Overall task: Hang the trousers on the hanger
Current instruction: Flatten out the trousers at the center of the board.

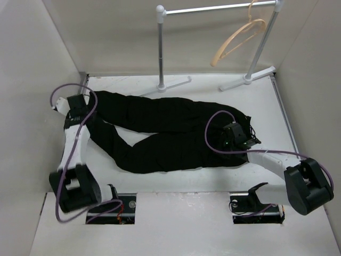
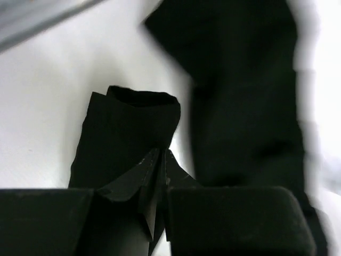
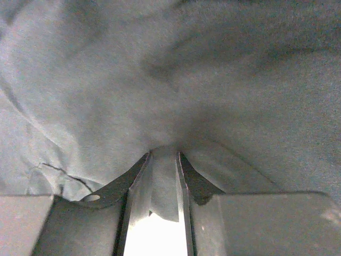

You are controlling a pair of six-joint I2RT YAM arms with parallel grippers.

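While the hanger (image 1: 237, 40) hangs tilted from the right end of the rail (image 1: 213, 9), the trousers (image 1: 170, 133) lie flat on the tabletop (image 1: 266, 106) just in front of the rail's feet, legs running out to its left, waist before its right foot. Left fingers (image 2: 144, 176), well left of the rail, are together, clamped on a leg cuff. Right fingers (image 3: 136, 176), at the waist, stand narrowly apart, clamped on a fold of cloth drawn between them.

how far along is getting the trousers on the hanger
Nothing finished: the black soft-fabric trousers lie flat on the table. In hand: left end effector pinches a leg cuff, right end effector a fold. To do: lifting and draping them over the tan wooden hanger on the silver rail.
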